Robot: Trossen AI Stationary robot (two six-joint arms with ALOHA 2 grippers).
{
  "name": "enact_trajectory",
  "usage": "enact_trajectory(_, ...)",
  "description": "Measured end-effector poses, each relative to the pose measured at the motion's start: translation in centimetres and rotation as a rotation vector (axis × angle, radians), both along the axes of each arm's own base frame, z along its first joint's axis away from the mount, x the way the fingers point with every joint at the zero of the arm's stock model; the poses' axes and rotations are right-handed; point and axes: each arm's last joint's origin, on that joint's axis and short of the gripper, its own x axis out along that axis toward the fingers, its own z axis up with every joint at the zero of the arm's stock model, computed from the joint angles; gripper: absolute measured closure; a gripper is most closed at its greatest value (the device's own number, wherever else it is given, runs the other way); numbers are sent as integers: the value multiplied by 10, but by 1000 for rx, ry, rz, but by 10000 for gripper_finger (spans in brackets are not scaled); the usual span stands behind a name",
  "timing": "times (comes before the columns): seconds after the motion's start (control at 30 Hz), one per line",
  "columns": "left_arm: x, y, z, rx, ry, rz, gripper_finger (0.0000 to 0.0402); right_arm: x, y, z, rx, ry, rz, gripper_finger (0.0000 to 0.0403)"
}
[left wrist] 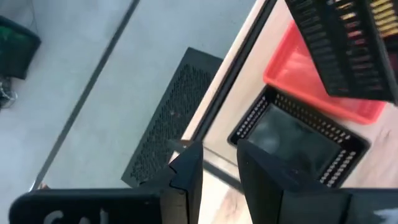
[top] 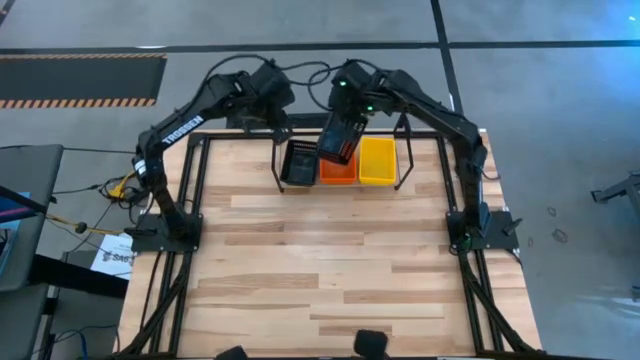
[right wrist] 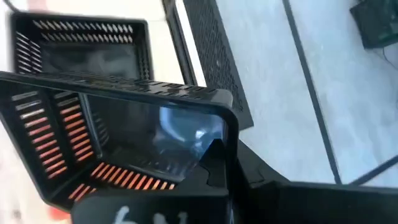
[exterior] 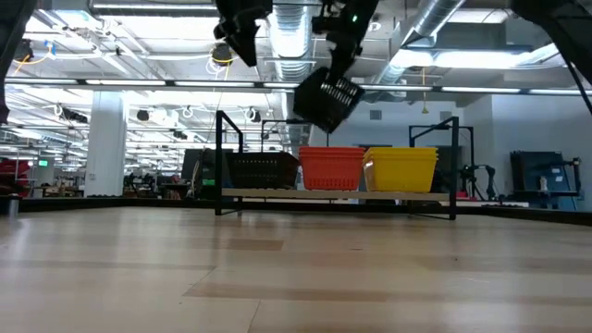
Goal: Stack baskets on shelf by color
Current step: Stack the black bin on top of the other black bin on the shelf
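High view: overhead, straight down, whole table (top: 330,260) in frame, far off. Low view: tabletop height, level across wood toward shelf (exterior: 338,194) and hall behind. Left wrist, right wrist: close, angled down over table's far edge. All four share shelf zone; black basket (right wrist: 124,149) fills right wrist view.
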Motion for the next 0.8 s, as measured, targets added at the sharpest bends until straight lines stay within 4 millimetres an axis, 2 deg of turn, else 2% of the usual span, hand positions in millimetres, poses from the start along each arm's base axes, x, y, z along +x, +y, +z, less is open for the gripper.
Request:
enact_trajectory(0.17, 3, -15, 2, -8, -16, 36, 315, -28, 25, 39, -61, -73, -27, 398)
enact_trajectory(0.33, -2, -17, 3, 19, 1, 116, 315, -74, 53, 72, -100, -88, -149, 398)
enact_trajectory(0.43, 2, -14, 6, 34, -65, 143, 315, -99, 69, 85, -131, -106, -260, 398)
enact_trajectory(0.57, 19, -13, 16, 102, -238, 126, 315, -117, 90, 86, -223, -106, -404, 398)
enact_trajectory(0.7, 37, -18, 30, 180, -415, 47, 315, -121, 109, 76, -298, -129, -491, 398)
enact_trajectory(0.8, 55, -27, 38, 192, -533, -94, 315, -117, 119, 63, -345, -137, -531, 398)
